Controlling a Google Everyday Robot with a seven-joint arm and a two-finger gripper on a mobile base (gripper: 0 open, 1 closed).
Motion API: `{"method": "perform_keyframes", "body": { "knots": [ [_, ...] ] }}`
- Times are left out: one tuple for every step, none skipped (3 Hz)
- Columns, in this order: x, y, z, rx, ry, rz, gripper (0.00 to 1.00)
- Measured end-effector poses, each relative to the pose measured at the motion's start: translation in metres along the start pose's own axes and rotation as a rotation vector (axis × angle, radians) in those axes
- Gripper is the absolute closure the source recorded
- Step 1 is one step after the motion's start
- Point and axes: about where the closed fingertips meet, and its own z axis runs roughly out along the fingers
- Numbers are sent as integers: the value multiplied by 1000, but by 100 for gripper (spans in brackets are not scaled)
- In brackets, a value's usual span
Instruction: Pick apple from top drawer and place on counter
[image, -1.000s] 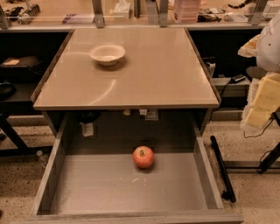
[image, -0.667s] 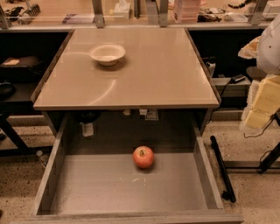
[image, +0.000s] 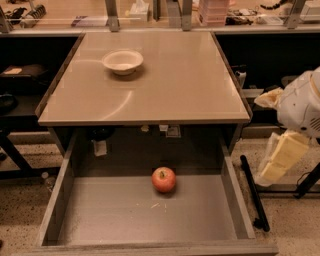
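Note:
A small red apple (image: 164, 179) with yellowish patches lies on the floor of the open grey top drawer (image: 125, 215), near its back and a little right of the middle. The tan glossy counter (image: 175, 80) lies above and behind the drawer. My gripper (image: 283, 158) hangs at the right edge of the view, beside the counter's right side and outside the drawer. It is well to the right of the apple and holds nothing that I can see. The white arm joint (image: 301, 102) sits above it.
A white bowl (image: 122, 61) stands on the counter at its back left. A cluttered bench (image: 150, 15) runs along the back. A black bar (image: 254, 192) lies on the floor along the drawer's right side. Dark shelves flank the counter.

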Motion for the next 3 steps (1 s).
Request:
{"method": "perform_keyframes", "body": {
  "knots": [
    [11, 20, 49, -29, -143, 10, 0],
    [18, 34, 97, -35, -251, -4, 0],
    [18, 34, 97, -35, -251, -4, 0]
  ]
}}
